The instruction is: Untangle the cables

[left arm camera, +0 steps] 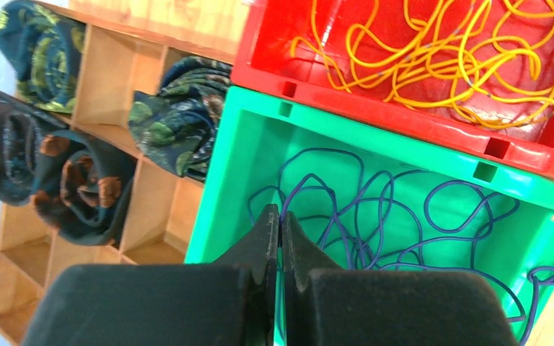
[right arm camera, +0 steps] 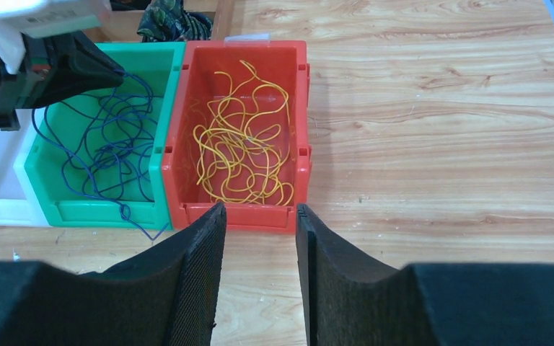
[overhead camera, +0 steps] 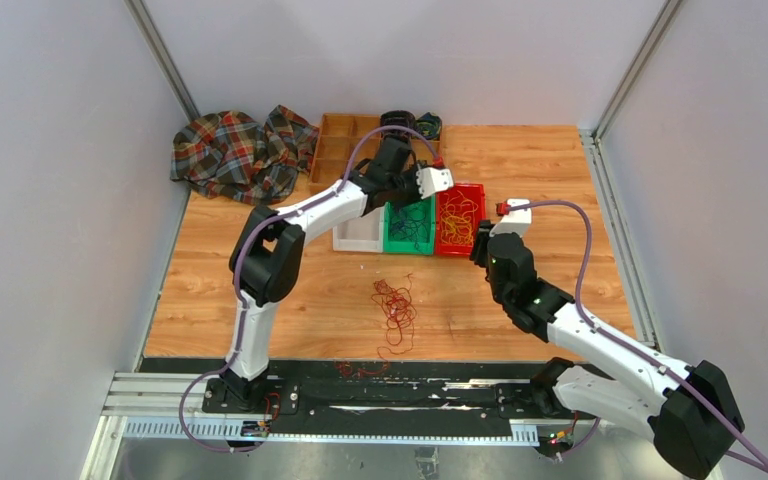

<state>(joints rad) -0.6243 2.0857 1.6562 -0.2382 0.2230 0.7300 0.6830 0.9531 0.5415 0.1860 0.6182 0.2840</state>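
My left gripper [overhead camera: 412, 200] hovers over the green bin [overhead camera: 392, 243], shut on a purple cable [left arm camera: 297, 189] that trails from its tips [left arm camera: 280, 216] down into the bin. More purple cables [right arm camera: 108, 151] lie loose in the green bin [right arm camera: 94, 213]; one end hangs over its front rim. Yellow cables [right arm camera: 242, 144] lie in the red bin [right arm camera: 238, 216]. A tangle of red cables [overhead camera: 395, 305] lies on the table in front of the bins. My right gripper [right arm camera: 260, 216] is open and empty just right of the red bin, above bare wood.
A white bin [overhead camera: 358, 238] stands left of the green one. A wooden compartment tray [overhead camera: 335, 150] with rolled dark cloths [left arm camera: 58, 180] sits behind the bins. A plaid cloth [overhead camera: 235, 155] lies at the back left. A red strand [overhead camera: 360, 370] lies at the near edge.
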